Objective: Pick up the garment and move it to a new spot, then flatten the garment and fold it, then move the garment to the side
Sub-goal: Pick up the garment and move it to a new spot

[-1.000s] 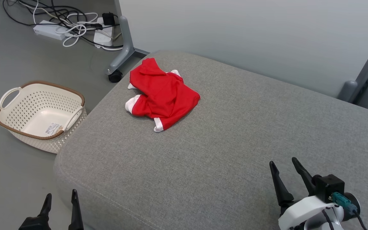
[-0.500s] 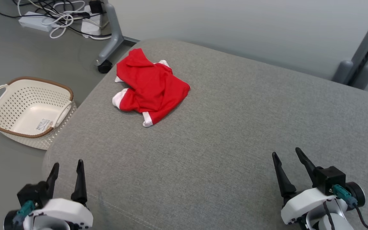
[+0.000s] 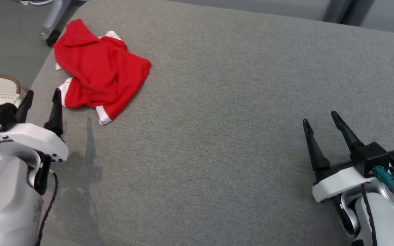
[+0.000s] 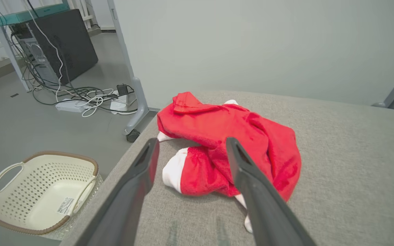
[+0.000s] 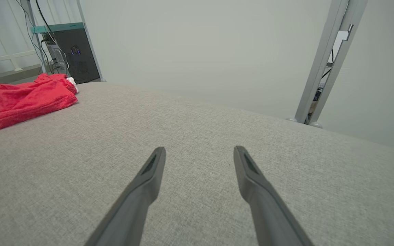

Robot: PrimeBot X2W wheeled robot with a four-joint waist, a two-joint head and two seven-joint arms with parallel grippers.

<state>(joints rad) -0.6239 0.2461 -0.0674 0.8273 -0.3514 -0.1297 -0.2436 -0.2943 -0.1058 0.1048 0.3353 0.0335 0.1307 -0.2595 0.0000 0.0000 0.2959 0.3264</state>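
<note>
The red garment (image 3: pixel 97 75) is seen crumpled at the far left of the cushion (image 3: pixel 224 102). Both claws are spread and empty: left gripper (image 3: pixel 43 91) just beside it, right gripper (image 3: pixel 320 118) well apart. Soft, light, limp cloth is judged; a near fold should be pinched.

A big grey cushion (image 3: pixel 234 102) has a soft woven top. A red piece of clothing (image 3: pixel 97 71) with white cuffs lies crumpled on it, at the far left corner, close to the edge. On the grey floor (image 4: pixel 29 126) just left of the cushion sits a white basket (image 4: pixel 43 186) with a brown rim.
</note>
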